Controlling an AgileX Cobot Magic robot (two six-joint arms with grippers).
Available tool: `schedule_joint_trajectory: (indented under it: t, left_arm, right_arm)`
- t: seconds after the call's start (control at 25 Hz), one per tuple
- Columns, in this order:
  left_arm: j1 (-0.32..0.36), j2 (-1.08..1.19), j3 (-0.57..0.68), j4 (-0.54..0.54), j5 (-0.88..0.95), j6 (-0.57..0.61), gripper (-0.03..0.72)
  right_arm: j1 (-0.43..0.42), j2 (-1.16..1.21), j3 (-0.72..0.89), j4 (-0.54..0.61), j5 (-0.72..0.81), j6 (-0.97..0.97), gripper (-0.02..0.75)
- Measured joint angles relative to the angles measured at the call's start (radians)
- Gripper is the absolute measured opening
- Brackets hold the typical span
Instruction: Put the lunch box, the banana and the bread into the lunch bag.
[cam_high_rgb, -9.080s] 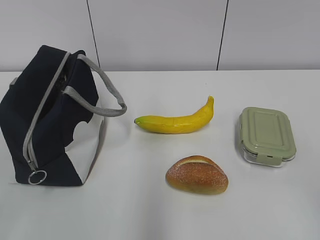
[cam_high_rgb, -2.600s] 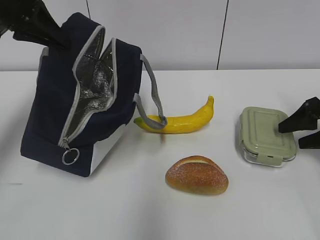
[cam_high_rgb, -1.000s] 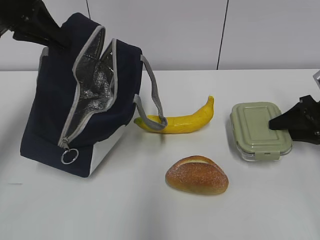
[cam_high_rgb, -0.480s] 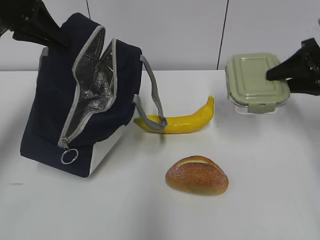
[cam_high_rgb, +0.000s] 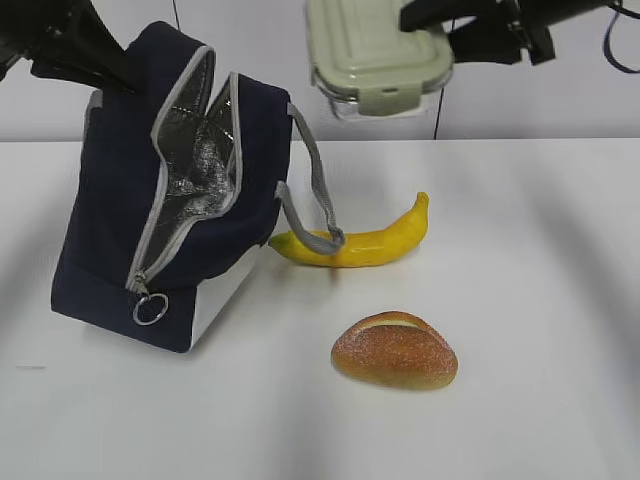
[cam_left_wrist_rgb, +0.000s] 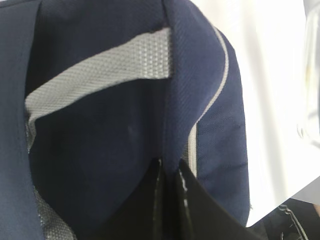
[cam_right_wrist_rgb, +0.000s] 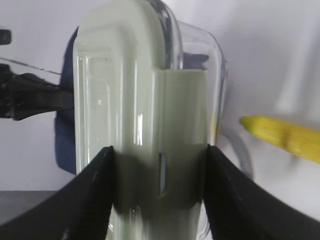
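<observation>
The navy lunch bag (cam_high_rgb: 110, 240) stands tilted at the left, its zipper open and foil lining showing. My left gripper (cam_high_rgb: 75, 55) is shut on the bag's top edge; in the left wrist view (cam_left_wrist_rgb: 169, 170) its fingers pinch the navy fabric. My right gripper (cam_high_rgb: 425, 18) is shut on the lunch box (cam_high_rgb: 372, 50), holding it high in the air to the right of the bag's opening; the right wrist view shows the green lid (cam_right_wrist_rgb: 145, 100) between the fingers. The banana (cam_high_rgb: 360, 243) and the bread (cam_high_rgb: 395, 350) lie on the table.
A grey strap handle (cam_high_rgb: 312, 195) of the bag hangs over the banana's left end. The ring pull (cam_high_rgb: 149, 309) hangs low on the bag's front. The white table (cam_high_rgb: 540, 300) runs to a grey wall behind.
My right gripper has carried the lunch box up and to the left, from the table's right side to high beside the bag. The bag has shifted slightly.
</observation>
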Motion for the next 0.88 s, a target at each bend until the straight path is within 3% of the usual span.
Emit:
schedule_joint_trajectory:
  t: [0.28, 0.52, 0.88]
  left_arm:
    - [0.000, 0.000, 0.000, -0.009, 0.000, 0.000, -0.015]
    - [0.018, 0.000, 0.000, -0.029, 0.000, 0.000, -0.015]
    - [-0.012, 0.000, 0.000, -0.040, -0.002, 0.000, -0.015]
  right_arm:
    - [0.151, 0.005, -0.045, -0.055, 0.004, 0.086, 0.398]
    - [0.242, 0.077, -0.054, -0.090, -0.102, 0.123, 0.398]
    - [0.318, 0.219, -0.160, -0.209, -0.179, 0.205, 0.398]
